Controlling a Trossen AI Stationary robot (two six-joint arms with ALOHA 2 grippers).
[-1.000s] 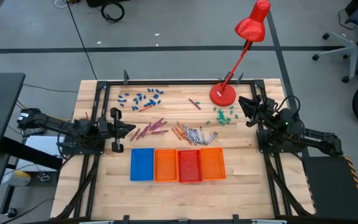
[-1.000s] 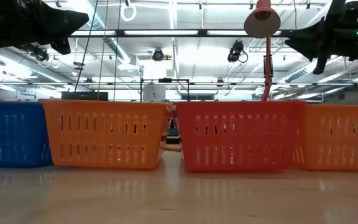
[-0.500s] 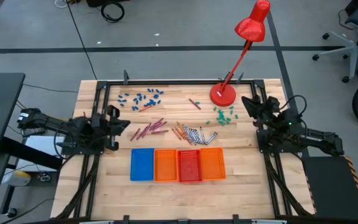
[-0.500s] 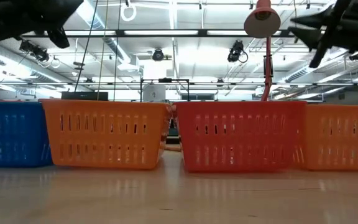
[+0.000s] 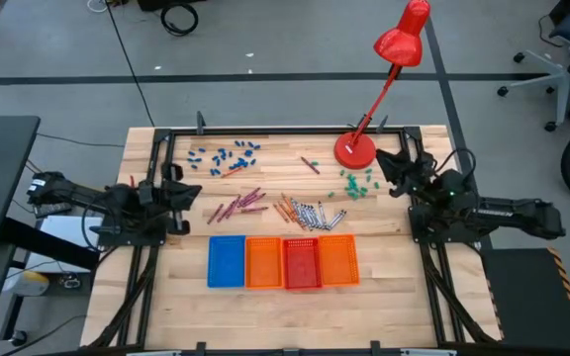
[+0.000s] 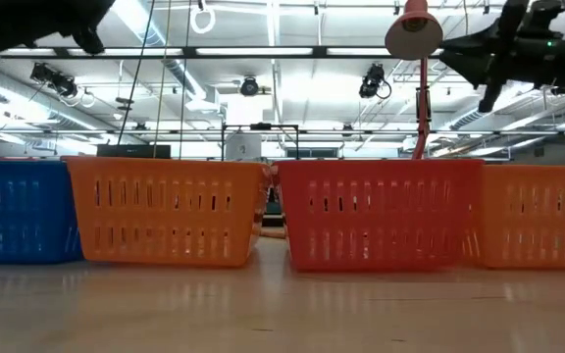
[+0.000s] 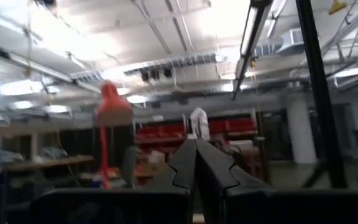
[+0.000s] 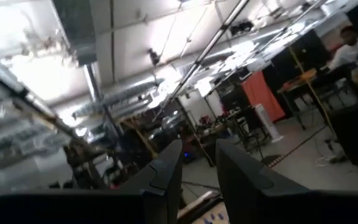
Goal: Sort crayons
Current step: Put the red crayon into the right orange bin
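The crayons lie loose on the table's middle: a purple cluster [image 5: 240, 204], orange ones [image 5: 284, 209] and silvery ones [image 5: 317, 214], with strays [image 5: 310, 164] farther back. My left gripper [image 5: 194, 191] hovers left of the purple cluster, shut and empty, its fingers tilted up [image 7: 196, 163]. My right gripper [image 5: 384, 160] hangs above the table's right side near the green bits, open, with nothing between its fingers [image 8: 199, 168]. Both grippers are well above the table in the low view. The wrist views show mostly the room.
Four small trays stand in a row near the front edge: blue [image 5: 227, 261], orange [image 5: 263, 262], red [image 5: 301, 263], orange [image 5: 337, 259]. Stubby blue bits [image 5: 226, 155] lie far left and green bits [image 5: 357, 183] right. A red desk lamp [image 5: 354, 150] stands at the back.
My left gripper has risen and drawn back a little toward the table's left edge, away from the purple crayons, tipping its fingers upward; it stays shut. The crayons have not moved.
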